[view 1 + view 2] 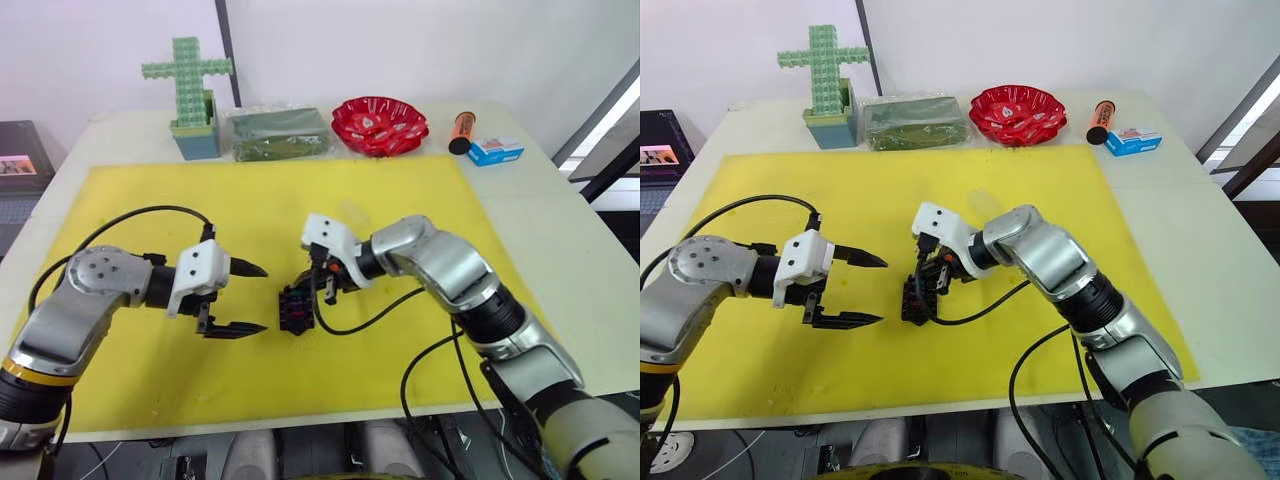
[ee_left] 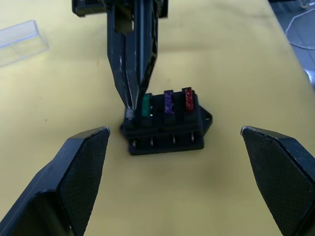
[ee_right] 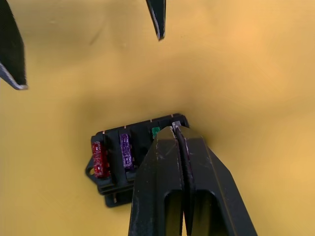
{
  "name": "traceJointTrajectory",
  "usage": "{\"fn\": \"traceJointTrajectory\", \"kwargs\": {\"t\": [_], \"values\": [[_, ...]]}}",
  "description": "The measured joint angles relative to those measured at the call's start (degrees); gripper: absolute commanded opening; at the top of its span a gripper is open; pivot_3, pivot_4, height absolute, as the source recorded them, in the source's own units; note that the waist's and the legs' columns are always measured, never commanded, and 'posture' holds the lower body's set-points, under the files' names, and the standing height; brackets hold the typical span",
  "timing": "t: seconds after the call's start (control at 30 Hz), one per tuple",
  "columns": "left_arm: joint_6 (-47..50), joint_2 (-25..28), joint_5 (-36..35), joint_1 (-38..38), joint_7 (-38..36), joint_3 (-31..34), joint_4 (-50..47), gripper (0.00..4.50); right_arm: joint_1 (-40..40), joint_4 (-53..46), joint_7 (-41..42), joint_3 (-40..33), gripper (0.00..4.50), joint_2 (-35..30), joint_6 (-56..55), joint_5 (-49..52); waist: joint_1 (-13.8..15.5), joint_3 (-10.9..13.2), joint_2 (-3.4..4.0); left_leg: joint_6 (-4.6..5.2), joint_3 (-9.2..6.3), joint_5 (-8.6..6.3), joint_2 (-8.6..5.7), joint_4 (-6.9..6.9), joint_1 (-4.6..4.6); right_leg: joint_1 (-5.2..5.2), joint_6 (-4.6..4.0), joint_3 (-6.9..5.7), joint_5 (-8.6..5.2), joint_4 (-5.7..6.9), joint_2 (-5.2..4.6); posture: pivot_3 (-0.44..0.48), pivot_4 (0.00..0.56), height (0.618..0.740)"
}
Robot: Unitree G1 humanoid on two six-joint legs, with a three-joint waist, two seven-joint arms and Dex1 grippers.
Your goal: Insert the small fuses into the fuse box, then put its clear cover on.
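The fuse box (image 2: 166, 125) sits on the yellow mat (image 1: 400, 200) near the middle of the counter (image 1: 560, 200), between the two arms. Three fuses stand seated in a row in it: a green fuse (image 2: 145, 105), a purple fuse (image 2: 168, 102) and a red fuse (image 2: 187, 99). The right pincer (image 2: 130, 110) is pressed together, its tips down on the end slot just beside the green fuse. A small pale sliver shows at the tips, which may be the fourth, greyish fuse being pushed in, though it is too small to be sure. The left pincer (image 1: 246, 298) is spread wide and hovers just beside the box, facing it and holding nothing. The clear cover (image 2: 22, 42) lies on the mat beyond the box, well apart from it.

The step in hand looks like seating the last fuse. To do it well, the right pincer should press straight down along the slot, not at a slant, so the blades enter without bending and the fuse ends level with its three neighbours. The box is light and may skid or tip under the push, so the left pincer could close on its sides to steady it. Lift away vertically afterwards so the green fuse is not dragged out.
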Motion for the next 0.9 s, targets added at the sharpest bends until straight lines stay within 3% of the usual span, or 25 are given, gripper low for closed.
{"fn": "traceJointTrajectory", "kwargs": {"t": [0.2, 0.4, 0.53, 0.67, 0.87, 0.9], "values": [[1.4, 1.8, -1.6, 1.0, -0.2, 3.6, -0.7, 4.5, -0.6, -3.7, 0.3, -5.3, 0.03, -3.6, -5.1, 2.4, 0.1, 0.1, 0.03, 0.0, 0.0, 0.0, -0.01, -0.01, -0.04, -0.02, 0.0, 0.0, 0.0, -0.04, -0.02, 0.0, 0.15, 0.74], [5.4, 4.9, -4.1, 5.3, -0.2, 7.2, -1.8, 4.5, 7.7, -6.5, 0.0, -12.4, 0.03, -8.9, -18.9, 2.1, 0.0, 0.1, 0.04, 0.0, 0.01, 0.0, -0.01, -0.03, -0.03, -0.02, 0.01, 0.0, 0.0, -0.06, -0.01, 0.0, 0.15, 0.74], [6.2, 7.4, -5.4, 10.3, -0.9, 11.8, -3.2, 4.5, 11.7, -7.1, 4.2, -17.3, 1.0, -16.7, -21.3, 5.1, 0.1, 0.2, 0.1, 0.0, 0.03, 0.0, -0.01, -0.03, -0.03, -0.02, -0.12, 0.0, -0.07, -0.08, -0.04, 0.0, 0.15, 0.74], [6.8, 9.4, -5.9, 15.6, -1.9, 16.5, -3.2, 4.5, 15.3, -6.7, 8.5, -23.8, 2.44, -24.0, -20.0, 9.2, 0.1, 0.2, 0.08, 0.0, 0.02, 0.0, 0.0, -0.03, 0.01, 0.0, -0.16, 0.0, -0.1, -0.09, -0.05, 0.0, 0.15, 0.74], [6.4, 10.5, -5.9, 20.5, -2.6, 22.4, -2.3, 4.5, 22.4, -4.3, 12.2, -26.4, 4.47, -31.2, -22.9, 9.8, 0.0, 0.2, 0.11, -0.01, 0.07, 0.0, 0.0, -0.04, 0.02, -0.01, -0.19, 0.0, -0.11, -0.13, -0.08, 0.0, 0.15, 0.74], [6.4, 10.5, -5.8, 21.0, -2.8, 23.0, -2.1, 4.5, 22.7, -3.6, 12.2, -26.8, 4.47, -31.4, -23.4, 9.7, 0.0, 0.2, 0.11, 0.0, 0.08, 0.0, 0.0, -0.04, 0.02, -0.02, -0.19, 0.0, -0.11, -0.14, -0.07, 0.0, 0.15, 0.74]]}}
